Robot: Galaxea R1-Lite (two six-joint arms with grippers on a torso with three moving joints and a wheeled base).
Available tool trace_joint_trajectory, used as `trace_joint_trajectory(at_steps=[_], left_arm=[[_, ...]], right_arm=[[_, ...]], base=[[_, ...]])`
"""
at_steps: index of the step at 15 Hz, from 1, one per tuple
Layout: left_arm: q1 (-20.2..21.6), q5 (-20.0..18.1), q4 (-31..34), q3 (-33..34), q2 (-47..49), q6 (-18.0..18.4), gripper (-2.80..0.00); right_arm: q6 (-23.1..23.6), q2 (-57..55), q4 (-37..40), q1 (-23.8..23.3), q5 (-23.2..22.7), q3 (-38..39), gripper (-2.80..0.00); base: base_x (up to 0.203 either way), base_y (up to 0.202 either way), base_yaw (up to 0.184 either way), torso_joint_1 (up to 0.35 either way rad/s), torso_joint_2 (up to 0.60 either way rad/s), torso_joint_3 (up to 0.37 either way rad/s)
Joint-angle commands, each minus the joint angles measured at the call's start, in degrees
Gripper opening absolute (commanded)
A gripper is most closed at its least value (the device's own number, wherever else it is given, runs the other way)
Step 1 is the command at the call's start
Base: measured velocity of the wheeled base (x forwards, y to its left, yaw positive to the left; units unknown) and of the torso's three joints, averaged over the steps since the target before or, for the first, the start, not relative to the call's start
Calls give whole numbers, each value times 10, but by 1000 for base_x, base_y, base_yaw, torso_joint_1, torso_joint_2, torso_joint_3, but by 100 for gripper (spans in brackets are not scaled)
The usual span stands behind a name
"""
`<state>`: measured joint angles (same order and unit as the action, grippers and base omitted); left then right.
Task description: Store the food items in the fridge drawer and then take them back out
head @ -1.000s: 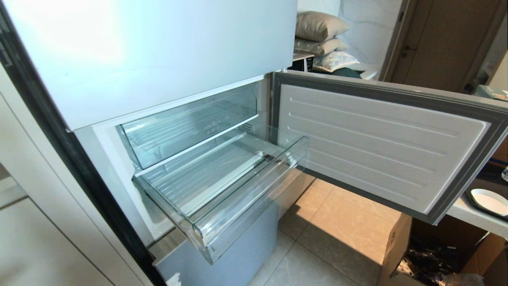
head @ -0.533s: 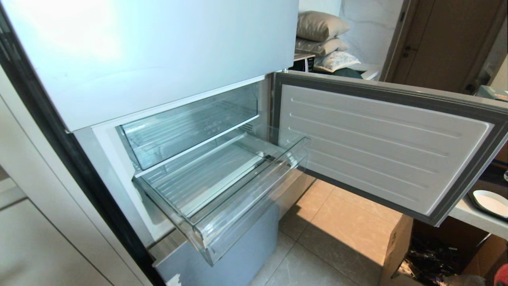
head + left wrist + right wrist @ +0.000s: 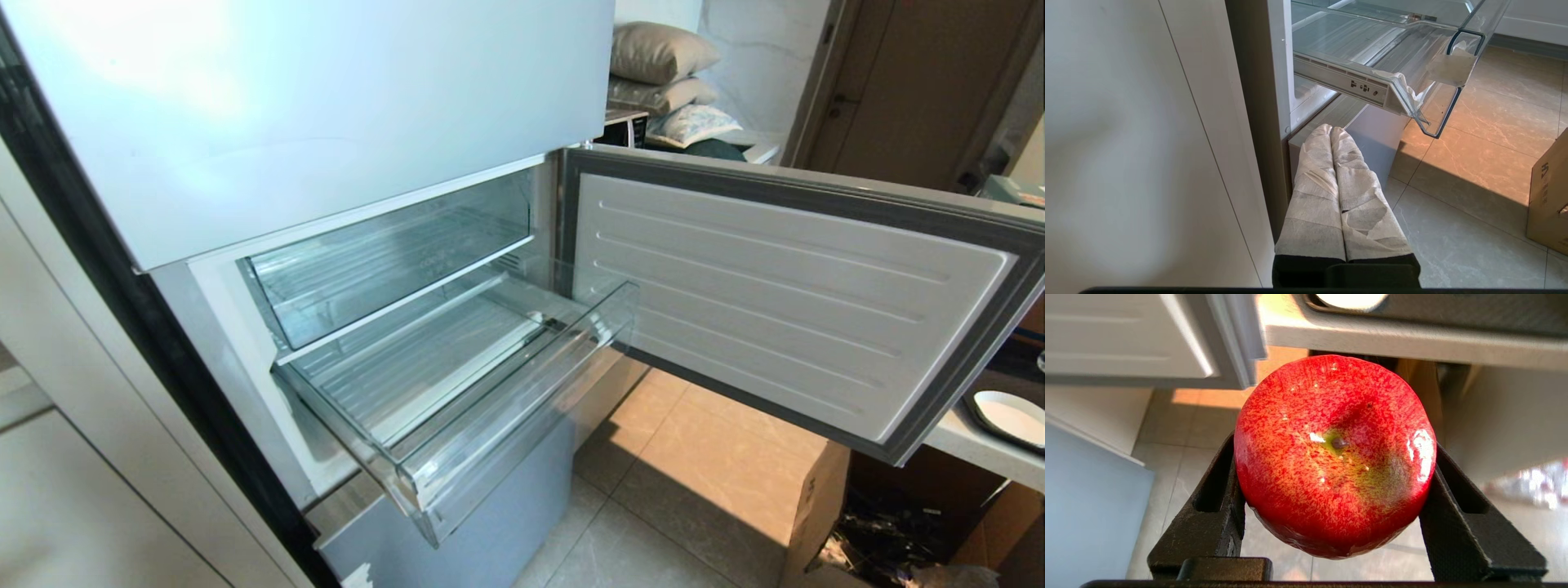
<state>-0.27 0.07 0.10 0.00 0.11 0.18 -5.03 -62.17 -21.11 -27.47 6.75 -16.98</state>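
Note:
The fridge drawer [image 3: 522, 408] is pulled out of the fridge, and its ribbed clear floor is bare. The left wrist view shows the same fridge drawer [image 3: 1404, 53] from the side. In the right wrist view a shiny red apple [image 3: 1333, 453] sits between the black fingers of my right gripper [image 3: 1333, 469], which is shut on it and hangs above the tiled floor. That gripper is outside the head view. My left gripper [image 3: 1331, 130], wrapped in white tape, is shut on nothing. It hangs low beside the fridge's base.
The open fridge door [image 3: 784, 302] swings out to the right. A deeper clear compartment [image 3: 384, 261] sits above the drawer. A cardboard box [image 3: 824, 506] stands on the floor below a counter [image 3: 971, 449] carrying a white plate [image 3: 1008, 416].
A red shape showed at the head view's bottom right corner half a second ago and is gone from that view now. The drawer and door have stayed put.

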Motion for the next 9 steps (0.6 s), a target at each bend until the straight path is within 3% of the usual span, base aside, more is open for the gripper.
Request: trace_joint_trajectory(at_steps=[1,9], left_arm=[[0,0,0,0,1,0,-280],[0,0,0,0,1,0,-280]], right_arm=[[-11,-113,-4,-17,5,-36,-280],[-28,-367,-21,-108,3,-248,-280]], base=[[0,0,0,0,0,0],[0,0,0,0,0,0]])
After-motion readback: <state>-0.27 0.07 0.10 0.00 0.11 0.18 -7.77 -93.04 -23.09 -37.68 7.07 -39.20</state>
